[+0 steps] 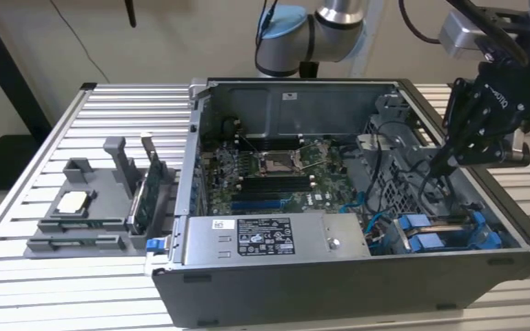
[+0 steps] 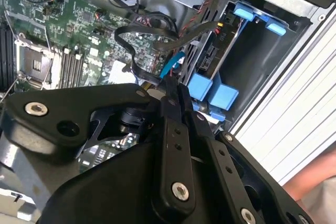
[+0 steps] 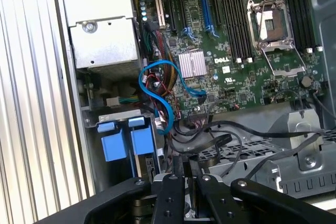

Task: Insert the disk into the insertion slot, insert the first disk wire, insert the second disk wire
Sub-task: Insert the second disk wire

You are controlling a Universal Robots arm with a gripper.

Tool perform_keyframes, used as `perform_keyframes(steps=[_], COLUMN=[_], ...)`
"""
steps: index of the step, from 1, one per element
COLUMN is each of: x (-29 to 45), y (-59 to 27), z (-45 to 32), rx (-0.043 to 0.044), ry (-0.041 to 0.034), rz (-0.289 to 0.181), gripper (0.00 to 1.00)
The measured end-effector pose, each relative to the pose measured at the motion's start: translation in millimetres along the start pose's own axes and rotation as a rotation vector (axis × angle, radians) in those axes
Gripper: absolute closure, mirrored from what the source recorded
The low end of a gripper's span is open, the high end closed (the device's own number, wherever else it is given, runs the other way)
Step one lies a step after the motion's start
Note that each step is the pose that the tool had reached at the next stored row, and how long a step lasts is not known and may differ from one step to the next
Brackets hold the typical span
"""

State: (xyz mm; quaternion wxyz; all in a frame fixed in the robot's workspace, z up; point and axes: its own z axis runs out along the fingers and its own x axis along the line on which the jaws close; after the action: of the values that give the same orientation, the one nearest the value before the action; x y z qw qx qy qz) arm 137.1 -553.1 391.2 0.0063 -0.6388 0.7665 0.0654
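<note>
The arm is reaching down from above into the open computer case (image 1: 485, 265), its black gripper (image 1: 437, 165) hanging over the corner on the exterior view's right, just above the insertion slot (image 1: 449, 234). In the second wrist view the gripper (image 2: 176, 88) is showing its fingers (image 2: 170, 129) pressed together, pinching the end of a black flat wire (image 2: 142, 31) that is looping over the motherboard (image 2: 79, 19).

The disk (image 2: 223, 51) is sitting on edge inside the bay, a grey slab with blue carrier tabs (image 2: 212, 92) sticking out beside it; more blue rail parts (image 2: 257, 15) are lining the dark compartment next to it. The first wrist view is offering what the others are not: a blue data cable (image 3: 160, 90) curling between the power-supply box (image 3: 102, 30) and a silver heatsink (image 3: 192, 64). The exterior view alone is taking in a grey parts holder (image 1: 90, 214) well apart from the case. A bit of a person's arm (image 2: 312, 182) is showing at the second wrist view's corner.
</note>
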Motion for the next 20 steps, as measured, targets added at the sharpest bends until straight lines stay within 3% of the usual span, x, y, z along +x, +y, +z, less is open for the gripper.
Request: perform_keyframes(steps=[11,20], x=[0.7,1.0], y=[-0.4,-0.5], z=[6.8,8.0], rx=[0.0151,0.0167], ry=[-0.0023,-0.0025], rz=[-0.002,-0.002], gripper=[0.84,0.84])
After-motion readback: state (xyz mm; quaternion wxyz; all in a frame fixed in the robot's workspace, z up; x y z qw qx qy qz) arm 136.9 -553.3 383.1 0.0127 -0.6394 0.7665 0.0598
